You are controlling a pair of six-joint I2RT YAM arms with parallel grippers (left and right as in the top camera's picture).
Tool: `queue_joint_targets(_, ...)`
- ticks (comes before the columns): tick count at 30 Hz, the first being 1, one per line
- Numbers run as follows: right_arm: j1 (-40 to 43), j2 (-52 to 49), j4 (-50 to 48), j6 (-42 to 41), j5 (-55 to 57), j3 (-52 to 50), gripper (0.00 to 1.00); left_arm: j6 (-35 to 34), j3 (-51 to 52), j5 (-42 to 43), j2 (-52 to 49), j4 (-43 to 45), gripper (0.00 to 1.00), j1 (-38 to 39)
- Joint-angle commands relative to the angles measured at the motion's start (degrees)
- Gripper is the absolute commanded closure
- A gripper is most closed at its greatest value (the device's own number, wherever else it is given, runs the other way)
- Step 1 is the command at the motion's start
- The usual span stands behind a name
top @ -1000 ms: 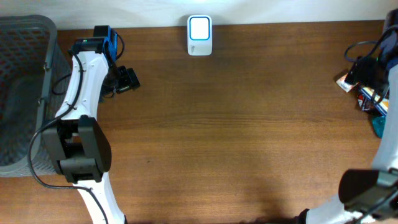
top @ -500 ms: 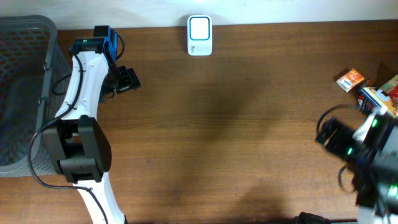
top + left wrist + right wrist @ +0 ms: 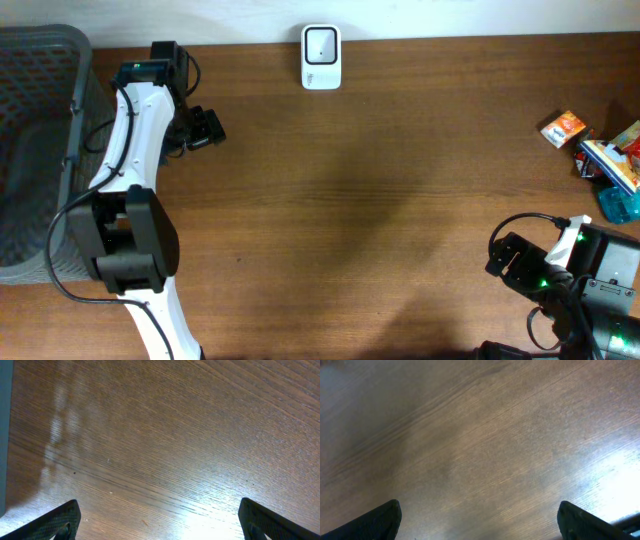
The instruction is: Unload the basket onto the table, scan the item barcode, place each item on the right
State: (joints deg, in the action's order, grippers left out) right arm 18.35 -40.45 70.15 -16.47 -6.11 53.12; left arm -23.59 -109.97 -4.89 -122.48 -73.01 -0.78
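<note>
The white barcode scanner (image 3: 321, 57) stands at the back edge of the table, in the middle. Small packaged items lie at the right edge: an orange packet (image 3: 563, 128), a colourful stack (image 3: 608, 160) and a teal piece (image 3: 612, 205). My left gripper (image 3: 207, 129) is open over bare wood at the back left, far from the items. My right gripper (image 3: 505, 258) is open at the front right, below the items and holding nothing. In both wrist views only wood shows between the left gripper's fingertips (image 3: 60, 521) and the right gripper's fingertips (image 3: 380, 520).
A grey mesh basket (image 3: 40, 150) fills the left edge beside the left arm. The right arm's base and cables (image 3: 600, 290) sit in the front right corner. The wooden table top (image 3: 380, 220) spans the middle.
The right arm has swung from the items at the far right edge down to the front right corner. The scanner's screen has dimmed. The left arm is still.
</note>
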Motion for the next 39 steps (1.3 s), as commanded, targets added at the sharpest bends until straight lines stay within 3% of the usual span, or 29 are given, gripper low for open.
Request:
queue_joint_targets(1, 0.0, 0.1, -1.6, 4.6, -3.1, -0.4, 0.02, 0.0, 0.2, 0.0, 0.3, 0.0, 0.01, 0.0)
queue_joint_targets(4, -0.5, 0.1, -3.8, 11.5, -9.3, -0.7, 0.02, 0.0, 0.2, 0.0, 0.3, 0.0, 0.01, 0.0)
queue_joint_targets(12, -13.6, 2.8, -21.4, 12.0, -9.9, -9.8, 0.02, 0.0, 0.2, 0.0, 0.3, -0.1, 0.01, 0.0)
queue_joint_targets(15, -16.5, 9.3, -28.8, 12.0, -11.8, -16.9, 0.02, 0.0, 0.2, 0.0, 0.3, 0.0, 0.01, 0.0)
queue_joint_targets(18, -17.3, 22.2, -35.1, 12.0, -13.4, -26.4, 0.02, 0.0, 0.2, 0.0, 0.3, 0.0, 0.01, 0.0)
queue_joint_targets(27, -17.3, 39.9, -41.5, 12.0, -13.2, -38.4, 0.02, 0.0, 0.2, 0.0, 0.3, 0.0, 0.01, 0.0)
queue_joint_targets(39, -17.7, 40.2, -57.9, 11.7, -11.6, -48.3, 0.02, 0.0, 0.2, 0.0, 0.3, 0.0, 0.01, 0.0)
